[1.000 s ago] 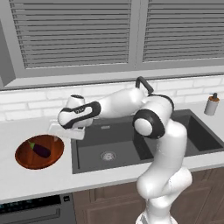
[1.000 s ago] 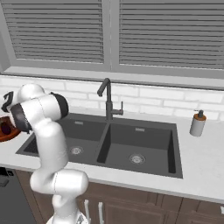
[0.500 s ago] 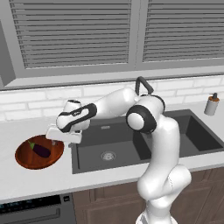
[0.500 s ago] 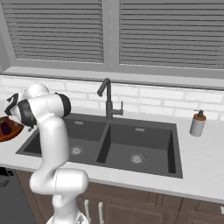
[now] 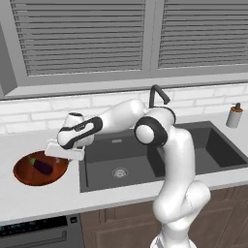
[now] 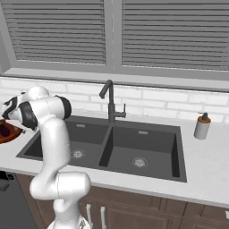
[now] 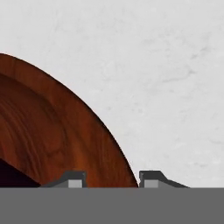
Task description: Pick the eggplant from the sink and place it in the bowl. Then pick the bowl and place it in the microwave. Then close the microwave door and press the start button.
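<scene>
Pale counter (image 5: 43, 196): wooden bowl (image 5: 29, 175) left of sink (image 5: 160, 155); soap bottle (image 5: 235, 115) far right.

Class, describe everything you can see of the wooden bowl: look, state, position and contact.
The bowl is wide, shallow and round, of glossy reddish-brown wood with visible grain. It sits upright on the light counter, left of the sink. The eggplant lies inside it. The gripper is open, its fingertips straddling the bowl's rim; contact cannot be judged.

Place: I'm in a rendered home kitchen.
Signs: double sink (image 6: 120, 147) with faucet (image 6: 110, 102) in a pale counter (image 5: 43, 193), brick backsplash (image 6: 152, 105), soap bottle (image 6: 202, 126), shuttered window (image 5: 97, 36), wood cabinets (image 6: 134, 214).
</scene>
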Robot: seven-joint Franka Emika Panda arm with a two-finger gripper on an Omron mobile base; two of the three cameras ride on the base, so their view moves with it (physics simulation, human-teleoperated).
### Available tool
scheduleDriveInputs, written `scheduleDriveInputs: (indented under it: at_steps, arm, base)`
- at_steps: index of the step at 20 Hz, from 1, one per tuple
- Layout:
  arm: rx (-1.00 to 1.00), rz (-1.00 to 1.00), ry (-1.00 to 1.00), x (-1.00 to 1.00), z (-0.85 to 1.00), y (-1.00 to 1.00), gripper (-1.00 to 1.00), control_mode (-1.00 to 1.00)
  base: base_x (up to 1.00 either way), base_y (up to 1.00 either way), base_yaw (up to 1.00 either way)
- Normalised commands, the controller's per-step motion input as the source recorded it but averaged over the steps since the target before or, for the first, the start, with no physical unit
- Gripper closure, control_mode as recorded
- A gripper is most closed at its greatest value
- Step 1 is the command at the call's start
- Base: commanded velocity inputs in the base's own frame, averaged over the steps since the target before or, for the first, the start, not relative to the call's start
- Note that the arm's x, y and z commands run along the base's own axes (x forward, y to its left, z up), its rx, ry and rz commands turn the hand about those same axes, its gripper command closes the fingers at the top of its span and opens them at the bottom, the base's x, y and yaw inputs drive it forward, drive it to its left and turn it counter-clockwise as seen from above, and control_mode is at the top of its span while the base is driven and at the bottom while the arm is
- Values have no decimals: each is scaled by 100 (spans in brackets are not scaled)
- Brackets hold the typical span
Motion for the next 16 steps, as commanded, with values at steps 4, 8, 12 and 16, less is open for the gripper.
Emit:
scheduleDriveInputs:
  at_steps: [4, 8, 12, 16]
  arm:
    - [0, 0, -9, -19, 0, 2, 100, -100]
    - [0, -4, -22, -42, 5, 0, 100, -100]
    - [0, -9, -38, -56, 16, -6, 100, -100]
    - [11, -21, -19, -45, 32, -25, 100, -100]
  base:
    - [0, 0, 0]
    - [0, 0, 0]
    - [0, 0, 0]
    - [0, 0, 0]
